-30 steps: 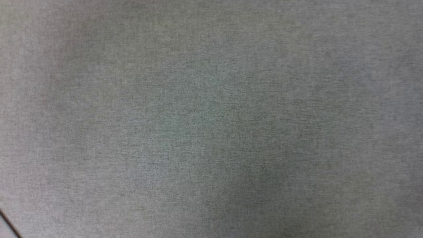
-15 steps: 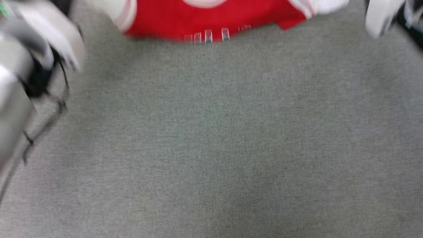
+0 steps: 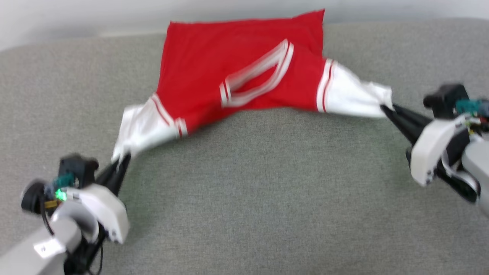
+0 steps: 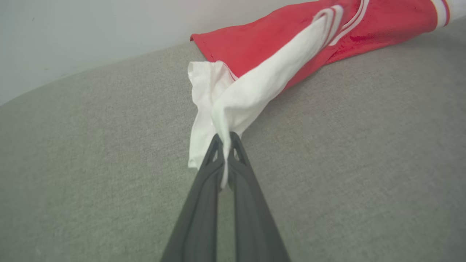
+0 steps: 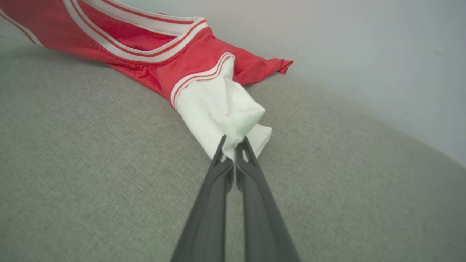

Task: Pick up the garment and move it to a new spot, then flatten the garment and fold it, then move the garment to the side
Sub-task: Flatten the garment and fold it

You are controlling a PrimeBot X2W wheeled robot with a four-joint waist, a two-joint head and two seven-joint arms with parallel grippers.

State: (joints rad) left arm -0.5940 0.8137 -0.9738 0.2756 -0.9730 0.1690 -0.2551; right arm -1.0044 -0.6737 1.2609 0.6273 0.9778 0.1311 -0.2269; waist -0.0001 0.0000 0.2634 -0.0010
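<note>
Two robot arms hold a red jersey stretched between them above a broad grey woven fabric surface (image 3: 244, 214), which takes up most of the head view. A pale wall (image 3: 76, 15) runs along the far edge of that surface.

The jersey (image 3: 229, 57) lies on the far part of the surface, about midway between left and right. Its red body rests on the cloth and its far edge sits close to the wall. A looped collar (image 3: 259, 76) with red-and-white striped trim sits near the middle of the body, slightly blurred. The same striped trim marks where each white short sleeve joins the red.

The left sleeve (image 3: 141, 126) is drawn toward the near left, and the right sleeve (image 3: 351, 97) is drawn out to the right. Both are bunched into narrow bands.

The left gripper (image 3: 122, 158) comes in from the near left corner on a white wrist housing. Its two long dark fingers are pressed together, pinching the end of the left sleeve. In the left wrist view, white cloth is squeezed between the fingertips (image 4: 225, 140).

The right gripper (image 3: 384, 109) reaches in from the right edge, and its fingers likewise pinch the tip of the right sleeve. The right wrist view shows that sleeve gathered into a knot of cloth at the fingertips (image 5: 233, 142).

A small green light (image 3: 59, 194) glows on the left wrist.
</note>
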